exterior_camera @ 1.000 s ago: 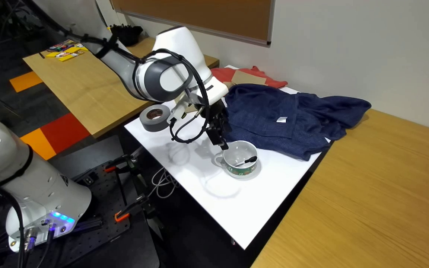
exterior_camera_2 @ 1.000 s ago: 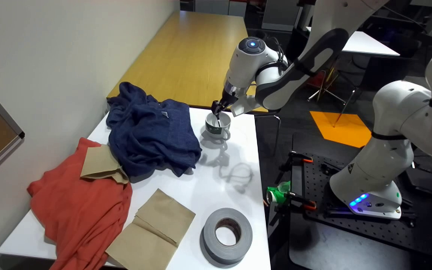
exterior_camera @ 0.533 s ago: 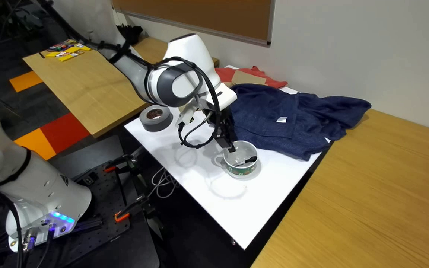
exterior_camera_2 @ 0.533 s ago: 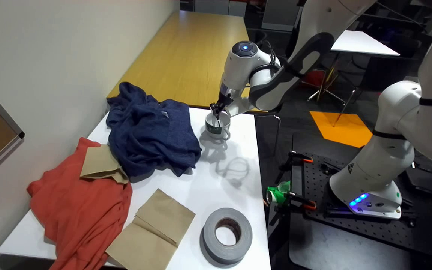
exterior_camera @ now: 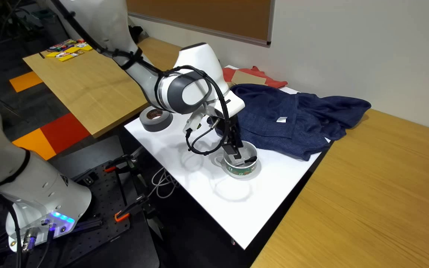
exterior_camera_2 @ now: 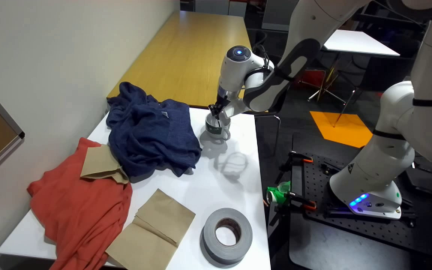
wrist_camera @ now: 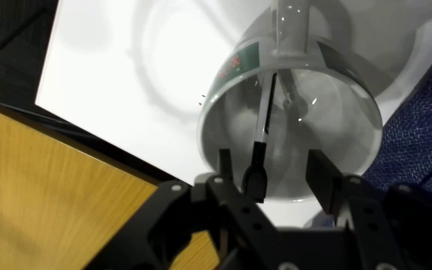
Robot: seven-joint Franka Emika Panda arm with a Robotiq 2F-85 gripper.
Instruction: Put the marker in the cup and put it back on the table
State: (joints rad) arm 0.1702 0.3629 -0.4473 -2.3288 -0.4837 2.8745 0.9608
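So, the claw [wrist_camera: 269,159] is part open and has hold of nothing, hanging over the mouth of the cup. The marker [wrist_camera: 260,150] sits between its fingers [wrist_camera: 323,180] in the wrist view, way closer to one than the other; can't tell if there's contact. Right under the claw is the cup [wrist_camera: 313,127], with the marker tilted inside, black end seemingly up at the rim. My read: the "in" half is done and fishing it back out is the step in hand, but I wouldn't swear to it. Next move calls for sliding over till the black end is centred, dipping a bit, closing gently, then lifting past the rim and laying it on the desk [exterior_camera_2: 208,195] below. Snagging the rim is the risk. Blue cloth [exterior_camera_2: 152,138] is near the claw, tape [exterior_camera_2: 227,254] well apart.
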